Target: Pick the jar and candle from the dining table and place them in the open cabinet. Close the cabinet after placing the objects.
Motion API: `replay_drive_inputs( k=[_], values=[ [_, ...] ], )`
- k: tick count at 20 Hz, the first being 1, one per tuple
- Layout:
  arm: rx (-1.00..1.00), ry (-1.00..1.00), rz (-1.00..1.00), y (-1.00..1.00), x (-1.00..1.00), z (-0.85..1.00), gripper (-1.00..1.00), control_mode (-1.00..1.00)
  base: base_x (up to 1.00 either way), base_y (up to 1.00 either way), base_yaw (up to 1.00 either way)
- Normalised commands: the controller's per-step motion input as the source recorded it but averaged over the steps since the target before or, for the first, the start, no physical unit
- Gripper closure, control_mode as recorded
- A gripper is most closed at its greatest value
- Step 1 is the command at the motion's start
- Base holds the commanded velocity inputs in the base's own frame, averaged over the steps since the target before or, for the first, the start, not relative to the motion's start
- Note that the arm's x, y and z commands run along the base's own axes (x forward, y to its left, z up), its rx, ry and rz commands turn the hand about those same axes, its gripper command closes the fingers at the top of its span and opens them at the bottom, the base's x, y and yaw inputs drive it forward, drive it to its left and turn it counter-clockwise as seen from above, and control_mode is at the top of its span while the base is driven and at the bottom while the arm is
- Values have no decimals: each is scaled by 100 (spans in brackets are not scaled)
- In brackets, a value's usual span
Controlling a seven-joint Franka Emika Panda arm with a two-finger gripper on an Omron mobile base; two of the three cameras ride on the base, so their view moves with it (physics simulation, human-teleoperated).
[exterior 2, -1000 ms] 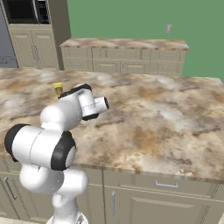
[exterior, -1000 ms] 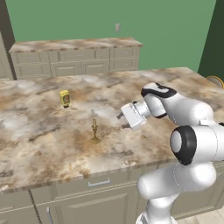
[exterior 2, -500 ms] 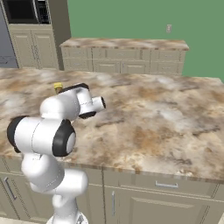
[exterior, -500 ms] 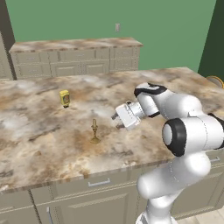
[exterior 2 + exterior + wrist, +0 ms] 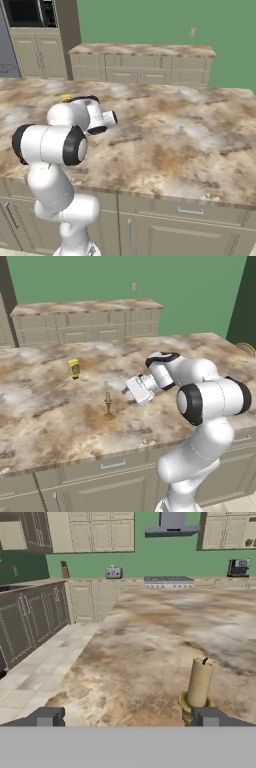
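Observation:
The candle, a cream stick on a brass holder, stands upright on the marbled dining table. My gripper hovers just right of it, a little above the top, pointing at it. In the hand view the candle rises right behind the right fingertip, off to the right of my open gripper, with nothing between the jaws. The jar is on the table too. Beige wall cabinets line the far wall; I cannot tell which one is the open cabinet.
The small yellow jar stands on the table behind and left of the candle. A second counter with drawers runs along the green back wall. Seen from the hand, the table edge drops to tiled floor beside dark cabinets.
The hand has slid slightly left toward the candle and the elbow has swung forward. The jaws have stayed open.

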Motion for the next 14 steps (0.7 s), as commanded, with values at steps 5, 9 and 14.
replay_drive_inputs(
  k=[5,9,14],
  values=[
    [0,0,5,16,17,-16,-100,-100,0,0,0],
    [0,0,7,9,23,-13,-100,-100,0,0,0],
    [0,0,6,3,28,-10,-100,-100,0,0,0]
  ],
)
